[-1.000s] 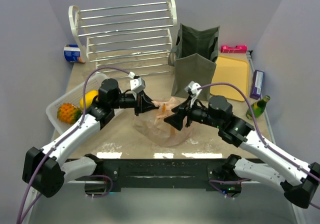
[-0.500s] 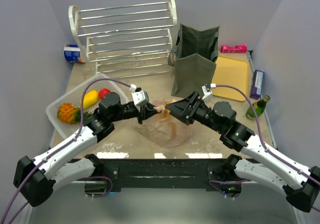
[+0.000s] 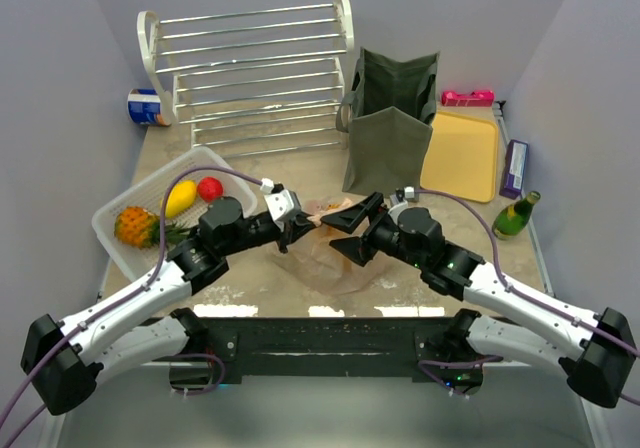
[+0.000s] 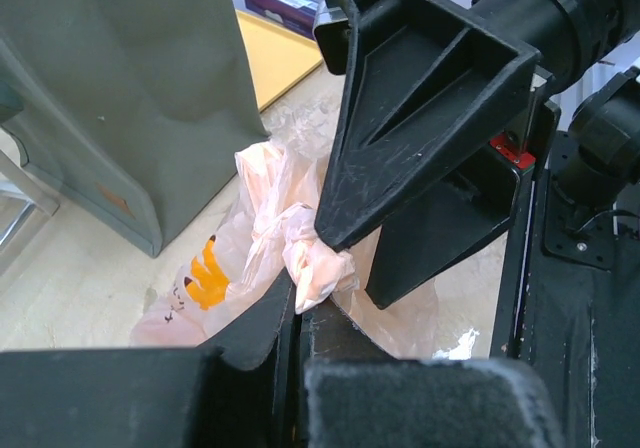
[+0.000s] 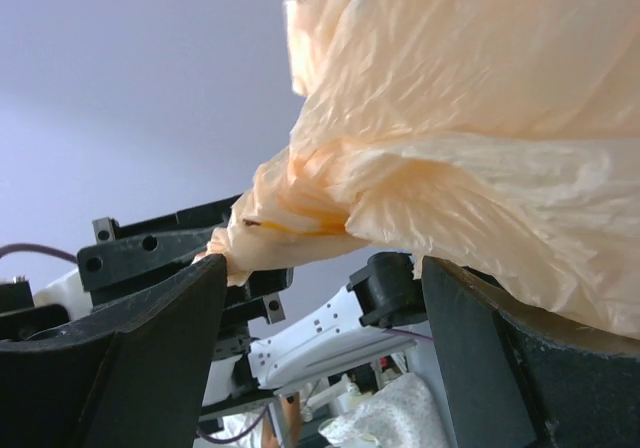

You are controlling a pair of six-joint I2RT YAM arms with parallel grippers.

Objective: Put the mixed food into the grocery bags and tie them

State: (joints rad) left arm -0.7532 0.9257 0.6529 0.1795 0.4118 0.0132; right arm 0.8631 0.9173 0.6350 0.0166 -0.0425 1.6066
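Peach bag (image 4: pixel 262 230), neck in left gripper (image 4: pixel 298 314), right gripper (image 3: pixel 345 231) splayed around it

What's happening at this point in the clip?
The left gripper is shut on the twisted neck of the peach plastic bag at mid-table. The right gripper is open, its fingers either side of that neck. The olive tote stands behind; fruit lies in the white basket.
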